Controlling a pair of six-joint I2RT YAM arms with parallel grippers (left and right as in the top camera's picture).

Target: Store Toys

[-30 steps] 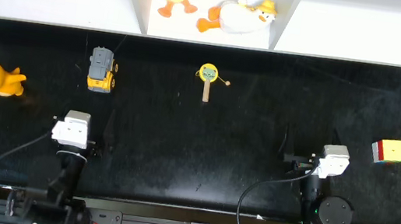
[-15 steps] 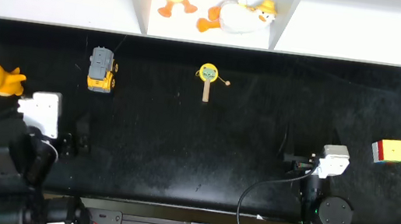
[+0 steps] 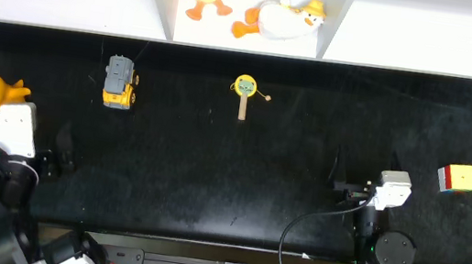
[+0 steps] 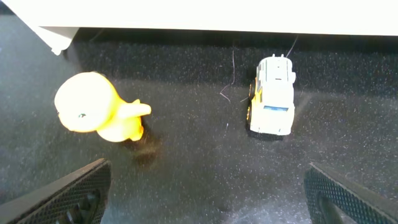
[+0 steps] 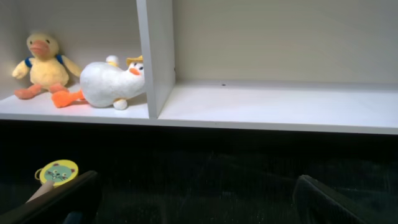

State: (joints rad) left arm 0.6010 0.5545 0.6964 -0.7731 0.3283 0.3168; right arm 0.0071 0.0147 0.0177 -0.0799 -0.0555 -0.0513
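Left wrist view, target: orange duck (image 4: 99, 115) lies on its side on the black mat (image 4: 186, 174), at the table's left end, just in front of the white shelf (image 4: 186, 12).
Target long axis: runs across the table, parallel to the shelf front; its tapered end points toward the toy truck (image 4: 272, 104).
Target bearing from claw: ahead of the left gripper (image 4: 208, 199) and off its centre line, on the side of the table's left end. The centre line falls on bare mat between duck and truck.
Left claw state: fingers spread wide apart, nothing between them.
Left arm pose: angled out toward the table's left edge, wrist raised, camera looking down on the mat.
Nearer arm: left. The right gripper (image 5: 199, 205) is well apart, at the right half of the table.
Right claw state: fingers apart, empty, facing the shelf front.
Other loose toys: rattle (image 3: 244, 92) at mid-table; cube (image 3: 456, 178) at the right end.
Coming move (judgement): shift toward the table's left end until the duck sits between the fingers, then descend and close across its narrow width.
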